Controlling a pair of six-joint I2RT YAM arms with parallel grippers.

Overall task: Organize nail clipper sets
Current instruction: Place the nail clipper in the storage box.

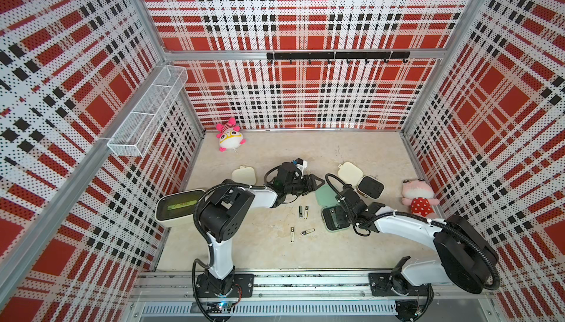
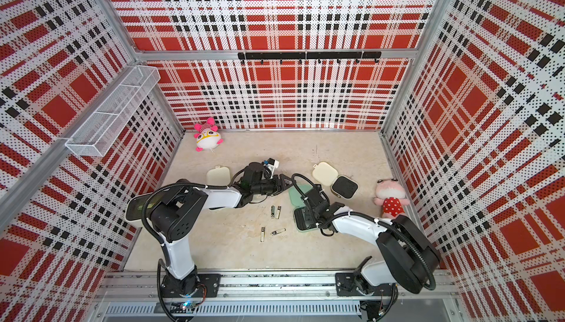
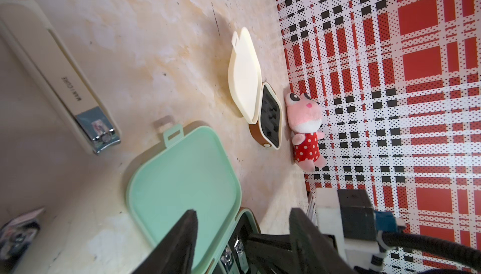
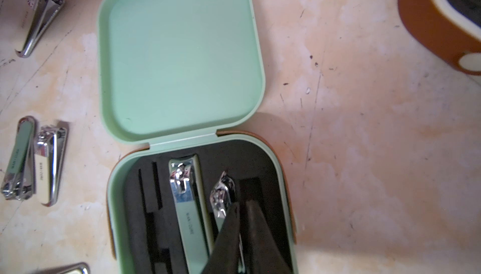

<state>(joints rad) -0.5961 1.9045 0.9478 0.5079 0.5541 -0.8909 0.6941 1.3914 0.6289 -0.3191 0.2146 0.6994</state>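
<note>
The small silver metal clipper [image 4: 222, 192] looks light, stiff and slick (thin too). The right gripper [image 4: 243, 205] pinches its handle sides; the left gripper [image 3: 244, 210] is spread and empty.

Cases, three: mint green case [image 1: 323, 196], open, centre right; open cream case [image 1: 350, 172], far right; closed cream case [image 1: 243, 175], far left. Loose clippers on the floor [image 1: 260, 253] in both top views, four: clipper a [image 1: 300, 212], clipper b [image 1: 306, 212], clipper c [image 1: 292, 234], clipper d [image 1: 307, 231]. Clippers at the mint case's black tray [image 4: 145, 207], two: mint-handled clipper [image 4: 190, 207], side-on clipper [image 4: 221, 192]. One cream-handled clipper [image 3: 59, 77] shows in the left wrist view; whether it is among the four cannot be told. Plush toys, two: pink-eared plush [image 1: 230, 135], far left; red-dotted plush [image 1: 419, 198], right. Singles: large cream box [image 1: 175, 213], wire basket [image 1: 143, 121], hook rail [image 1: 336, 55]. Arms, two: left arm [image 1: 220, 250], right arm [image 1: 409, 222].
</note>
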